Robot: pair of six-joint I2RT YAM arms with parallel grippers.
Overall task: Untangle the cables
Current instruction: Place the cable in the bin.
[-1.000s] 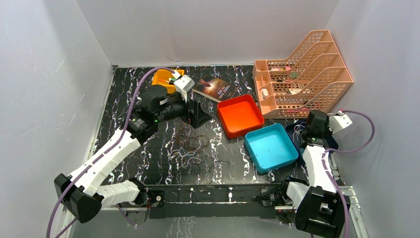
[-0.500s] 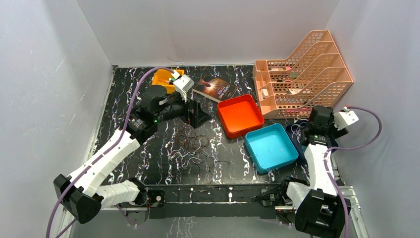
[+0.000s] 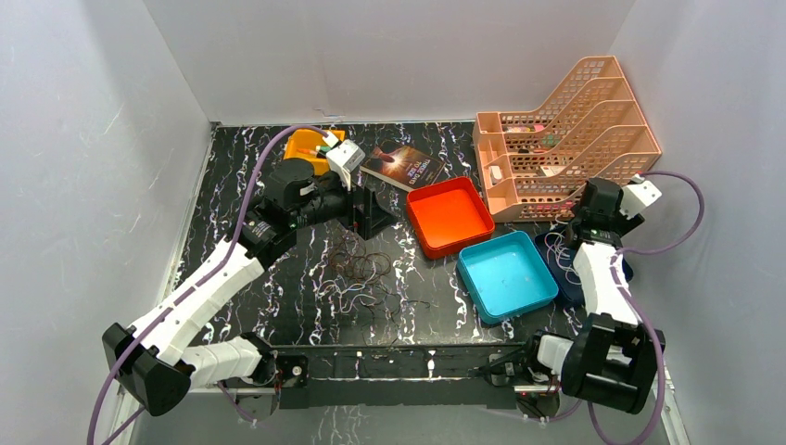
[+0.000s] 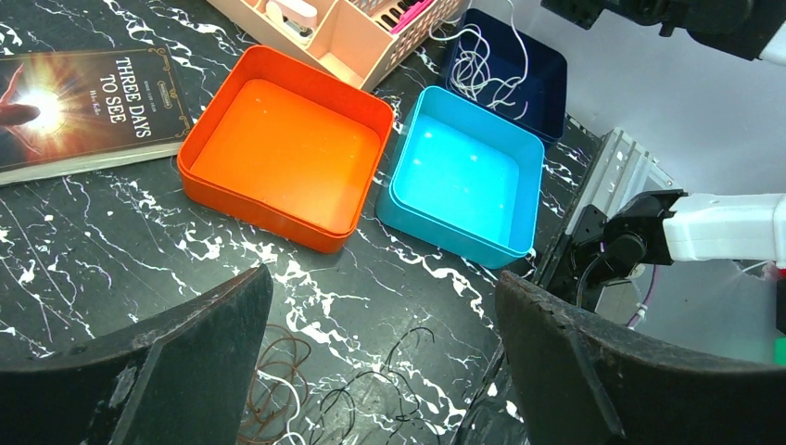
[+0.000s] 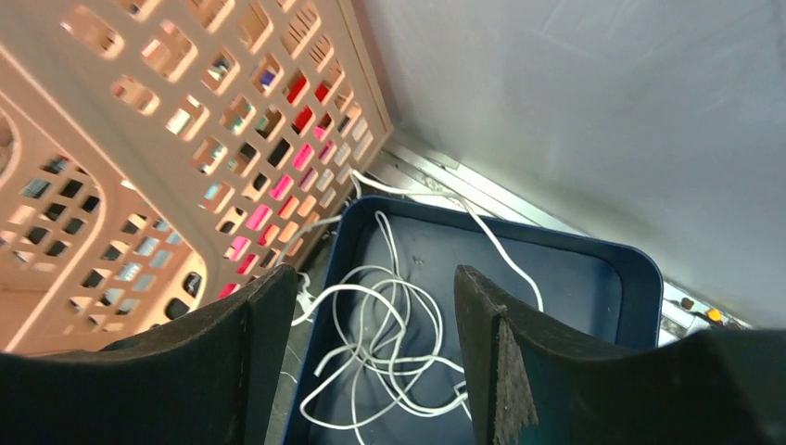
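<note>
Right now we see our left gripper (image 4: 382,278) with its jaws spread wide and nothing between them, hanging above the black marbled table (image 3: 297,297). Below it, in the middle of the table, the dark cables (image 3: 363,278) lie in loose loops, the brown ones on the far side and the black ones nearer us. Our right gripper (image 5: 375,278) also stands apart and empty, over the navy tray (image 5: 556,250) at the right edge. The white cable (image 5: 389,311) rests coiled in that tray, one strand trailing over the rim toward the peach file rack (image 5: 139,139). A teal tray (image 3: 505,273) and an orange tray (image 3: 450,215) sit between the two piles.
</note>
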